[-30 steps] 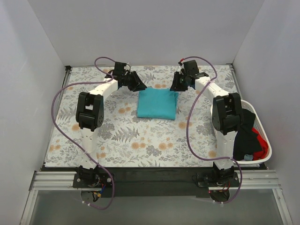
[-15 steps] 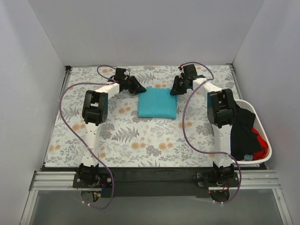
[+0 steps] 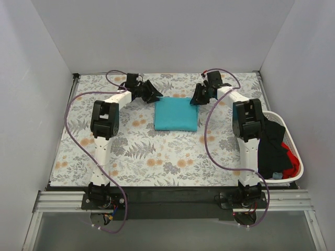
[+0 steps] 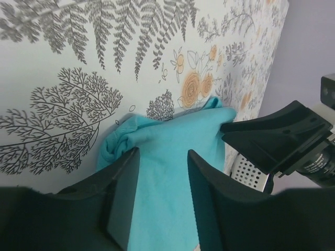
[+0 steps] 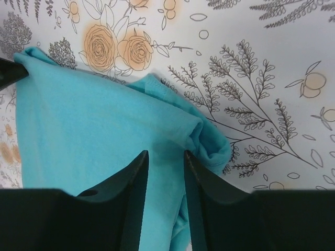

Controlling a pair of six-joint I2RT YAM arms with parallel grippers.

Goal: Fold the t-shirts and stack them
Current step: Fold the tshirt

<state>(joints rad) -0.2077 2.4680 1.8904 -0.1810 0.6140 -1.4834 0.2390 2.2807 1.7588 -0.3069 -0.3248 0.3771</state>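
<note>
Top external view: nearest the arm bases, a white plastic basket (image 3: 286,127) at the table's right edge holds a black t-shirt (image 3: 269,149) and a red t-shirt (image 3: 294,164) heaped together, just beside the right arm. Farther in, a grey floral cloth (image 3: 157,157) covers the tabletop. Beyond its middle, the teal t-shirt (image 3: 176,114) lies folded into a neat rectangle, flat on that cloth. At the rectangle's far edge both arms reach inward, the left gripper (image 3: 152,93) over the far left corner and the right gripper (image 3: 194,97) over the far right. Wrist views show both pairs of jaws parted, gripping nothing, with teal fabric lying beneath each gap and slightly bunched at each corner.
</note>
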